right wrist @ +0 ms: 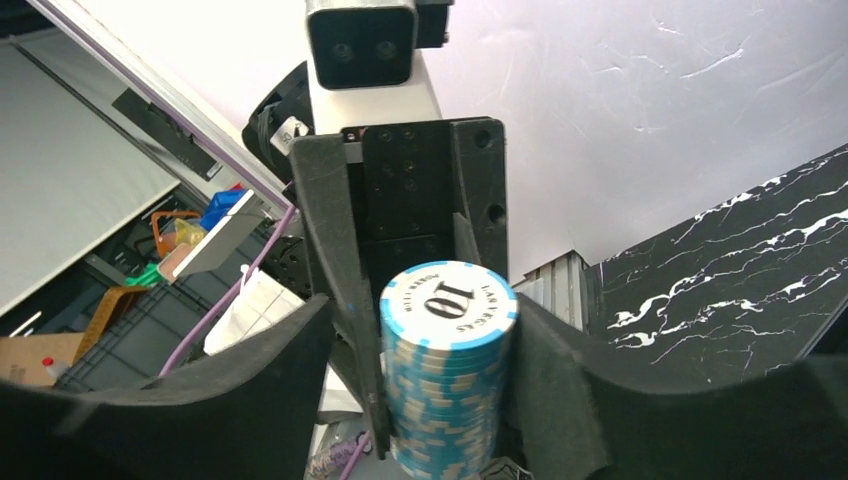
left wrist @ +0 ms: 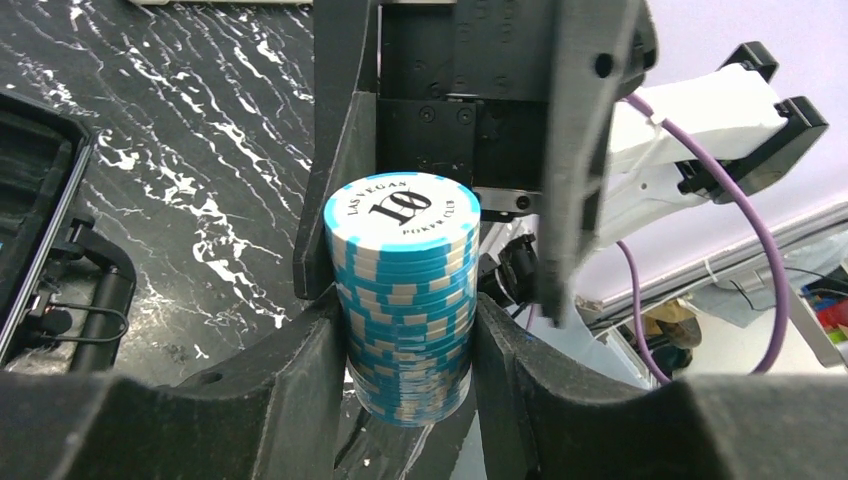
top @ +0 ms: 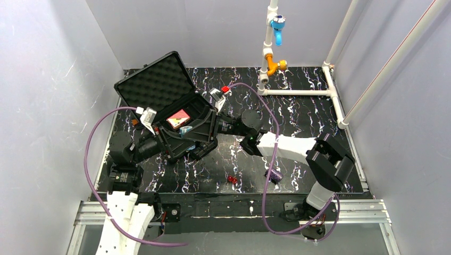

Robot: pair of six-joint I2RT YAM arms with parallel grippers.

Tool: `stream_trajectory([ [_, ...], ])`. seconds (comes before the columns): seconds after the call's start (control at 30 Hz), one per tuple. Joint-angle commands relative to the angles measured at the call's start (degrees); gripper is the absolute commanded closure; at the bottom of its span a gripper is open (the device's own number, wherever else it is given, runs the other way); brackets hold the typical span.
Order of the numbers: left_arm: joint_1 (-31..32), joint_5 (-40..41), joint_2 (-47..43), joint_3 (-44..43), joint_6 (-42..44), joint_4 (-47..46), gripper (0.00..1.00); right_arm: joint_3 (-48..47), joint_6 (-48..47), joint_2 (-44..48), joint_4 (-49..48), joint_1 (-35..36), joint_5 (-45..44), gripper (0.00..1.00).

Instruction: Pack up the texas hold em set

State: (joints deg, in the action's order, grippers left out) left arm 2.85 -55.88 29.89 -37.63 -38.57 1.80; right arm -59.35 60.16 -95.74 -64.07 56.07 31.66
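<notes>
My left gripper is pinching the blue chip stack. In the left wrist view its dark fingers press against the stack, one on each side. The top chip is white and light blue and carries a 10.

My right gripper faces the left one from the opposite end of the same stack, and its jaws stand spread. One of its fingers lies against the chips, while the other is apart from them with a clear gap. So the stack is in the left gripper's hold, with the right jaws loosely around it.

From above, the stack itself is partly hidden where the two grippers meet, over the near side of the open case. The case sits toward the back left corner of the table. Its lid stands tilted back with the egg-crate foam showing. Inside the base lies a red card box.

Red dice lie on the table near the middle of its front edge. A purple chip stack lies to their right, also near the front edge and well apart from the case. A white pipe frame stands at the back right corner.
</notes>
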Motion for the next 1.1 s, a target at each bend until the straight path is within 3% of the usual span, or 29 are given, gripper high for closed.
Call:
stream_trajectory([
  [0.0, -0.01, 1.47, -0.60, 0.49, 1.41, 1.44, 1.00, -1.22, 0.46, 2.26, -6.75, 0.70, -0.45, 0.23],
  [0.17, 0.00, 1.88, -1.18, 0.10, 2.03, 2.72, 1.00, -1.23, -0.66, 2.56, -5.34, 0.70, -0.71, 0.02],
  [0.4, 0.04, 2.39, -1.58, -0.03, 3.19, 4.41, 1.00, -0.89, -7.22, 5.39, 3.98, 0.70, -3.18, 0.02],
  [0.67, 0.02, 6.53, -2.03, -1.45, 6.60, 11.60, 1.00, -0.02, -25.03, 13.96, 30.27, 0.62, -15.59, 0.02],
  [0.87, 0.02, 11.24, -2.63, -1.93, 9.14, 17.05, 1.00, 3.21, -34.01, 19.89, 40.49, 0.62, -34.21, 0.02],
  [1.07, -0.03, 17.87, -2.11, -2.96, 11.11, 21.64, 1.00, 5.88, -39.20, 22.71, 42.56, 0.62, -46.72, 0.02],
])
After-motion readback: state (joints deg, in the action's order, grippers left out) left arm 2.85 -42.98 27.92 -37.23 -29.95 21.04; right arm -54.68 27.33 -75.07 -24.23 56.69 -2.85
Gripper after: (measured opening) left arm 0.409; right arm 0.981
